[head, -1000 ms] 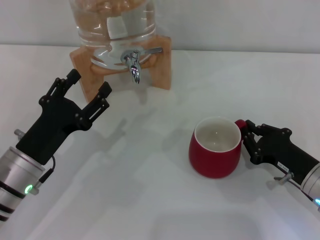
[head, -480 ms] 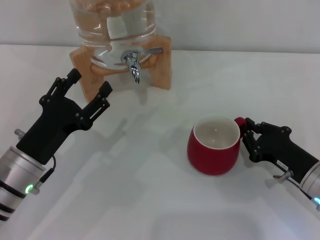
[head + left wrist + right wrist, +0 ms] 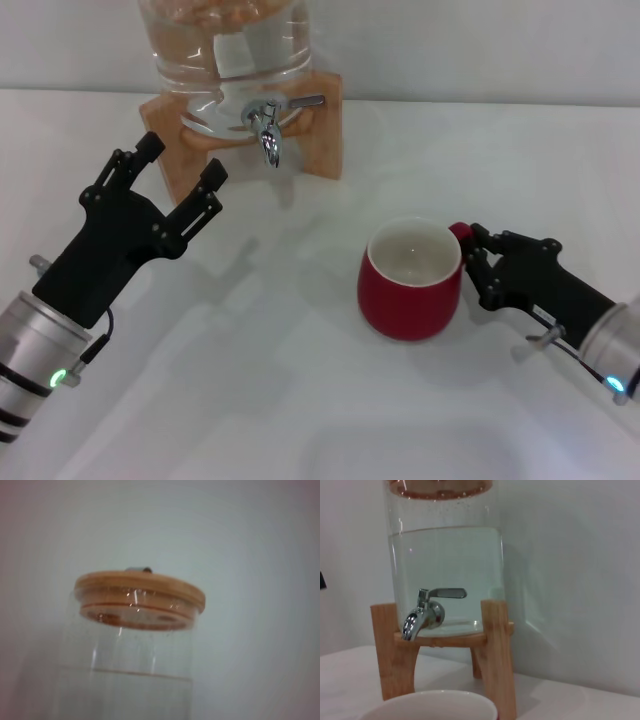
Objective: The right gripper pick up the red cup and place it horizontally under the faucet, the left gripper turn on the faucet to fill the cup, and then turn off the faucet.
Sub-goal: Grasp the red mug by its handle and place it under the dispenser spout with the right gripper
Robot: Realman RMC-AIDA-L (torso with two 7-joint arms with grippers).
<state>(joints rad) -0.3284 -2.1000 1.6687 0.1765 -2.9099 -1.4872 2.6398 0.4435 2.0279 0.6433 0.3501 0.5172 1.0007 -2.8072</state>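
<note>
The red cup (image 3: 410,282) is held upright just above the white table, its white inside showing, to the front right of the faucet (image 3: 266,123). My right gripper (image 3: 466,256) is shut on the cup's small handle at its right side. In the right wrist view the cup's white rim (image 3: 432,704) sits low in front of the chrome faucet (image 3: 426,612), whose lever points sideways. My left gripper (image 3: 178,170) is open, hovering left of the faucet beside the wooden stand (image 3: 318,132), touching nothing.
The glass jar (image 3: 446,570) holds water and rests in the wooden stand (image 3: 492,652) at the back of the table (image 3: 300,400). The left wrist view shows the jar's wooden lid (image 3: 140,594) against a pale wall.
My right gripper has carried the red cup to the left and slightly back, toward the faucet. The left arm has barely moved.
</note>
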